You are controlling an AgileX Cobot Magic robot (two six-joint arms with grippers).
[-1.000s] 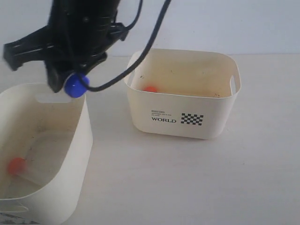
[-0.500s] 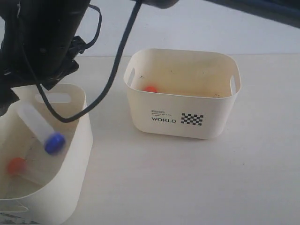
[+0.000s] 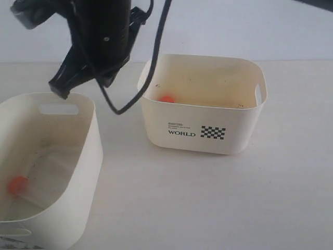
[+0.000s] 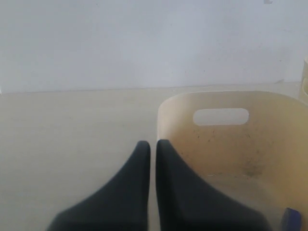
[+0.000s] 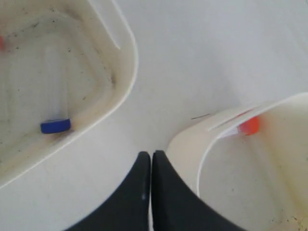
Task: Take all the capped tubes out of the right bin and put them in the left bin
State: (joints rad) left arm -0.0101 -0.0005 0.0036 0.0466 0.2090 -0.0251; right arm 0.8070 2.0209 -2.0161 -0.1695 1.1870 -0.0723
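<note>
One orange-red capped tube (image 3: 166, 98) lies in the back left corner of the right bin (image 3: 208, 117), the one printed "WORLD". Another orange-capped tube (image 3: 17, 185) rests on the floor of the left bin (image 3: 88, 156). The blue-capped tube (image 5: 56, 125) also lies in the left bin (image 5: 126, 62); the exterior view does not show it. My right gripper (image 3: 60, 89) has reached across and hangs shut and empty above the gap between the bins, near the left bin's back rim. My left gripper (image 4: 153, 143) is shut and empty just outside the left bin (image 4: 269, 103).
The right arm's black cable (image 3: 130, 99) droops in a loop over the table between the bins. In the right wrist view the right bin's rim (image 5: 192, 144) lies close beside the right gripper (image 5: 151, 155). Pale tabletop (image 3: 208, 198) stretches in front of both bins.
The blue-capped tube left my right gripper and dropped into the left bin. The right arm then rose and swung back toward the right bin, its fingers now closed.
</note>
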